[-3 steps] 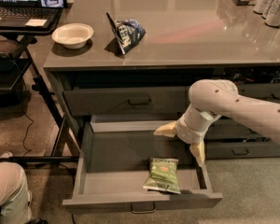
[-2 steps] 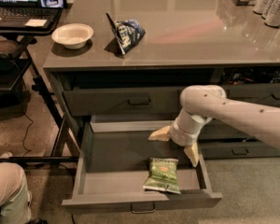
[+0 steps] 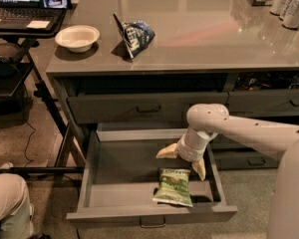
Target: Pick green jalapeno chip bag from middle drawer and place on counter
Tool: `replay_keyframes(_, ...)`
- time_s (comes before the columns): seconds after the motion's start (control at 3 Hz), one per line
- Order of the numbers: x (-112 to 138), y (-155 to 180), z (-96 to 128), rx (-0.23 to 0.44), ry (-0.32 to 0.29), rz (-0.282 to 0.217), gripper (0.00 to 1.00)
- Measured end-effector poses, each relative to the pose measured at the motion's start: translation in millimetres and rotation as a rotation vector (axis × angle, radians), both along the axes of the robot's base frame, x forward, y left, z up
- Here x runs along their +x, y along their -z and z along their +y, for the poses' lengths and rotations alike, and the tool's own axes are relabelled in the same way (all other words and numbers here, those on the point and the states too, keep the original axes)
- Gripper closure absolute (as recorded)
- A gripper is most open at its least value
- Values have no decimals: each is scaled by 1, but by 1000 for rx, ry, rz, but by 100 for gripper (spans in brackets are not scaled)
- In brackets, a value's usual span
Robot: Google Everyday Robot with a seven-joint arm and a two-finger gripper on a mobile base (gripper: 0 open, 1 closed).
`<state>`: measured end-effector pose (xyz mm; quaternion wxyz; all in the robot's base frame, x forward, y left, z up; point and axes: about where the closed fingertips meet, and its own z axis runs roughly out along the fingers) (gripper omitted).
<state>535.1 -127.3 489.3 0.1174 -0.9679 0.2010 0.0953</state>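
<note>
The green jalapeno chip bag (image 3: 174,186) lies flat in the open middle drawer (image 3: 139,214), near its front right corner. My gripper (image 3: 183,159) hangs over the drawer just behind and above the bag, its two tan fingers (image 3: 166,151) spread wide apart and holding nothing. The white arm reaches in from the right. The counter (image 3: 199,39) is the glossy grey-brown top above the drawers.
A dark blue-and-white chip bag (image 3: 133,35) and a white bowl (image 3: 77,37) sit on the counter's left part. Cans (image 3: 290,4) stand at the far right. A black side table with a laptop (image 3: 25,4) is at the left. A person's knee (image 3: 7,203) shows bottom left.
My gripper has moved left over the drawer and now sits more directly behind the green bag. The bag has not moved.
</note>
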Motion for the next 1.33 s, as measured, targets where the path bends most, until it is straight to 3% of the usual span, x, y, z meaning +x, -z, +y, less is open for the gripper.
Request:
replay_keyframes(0.67,0,60,9,110,-5,94,0)
replay_keyframes(1.0,0,60,10,110,-5,95,0)
replay_keyframes(1.33,-7,72,21,123,-33,139,0)
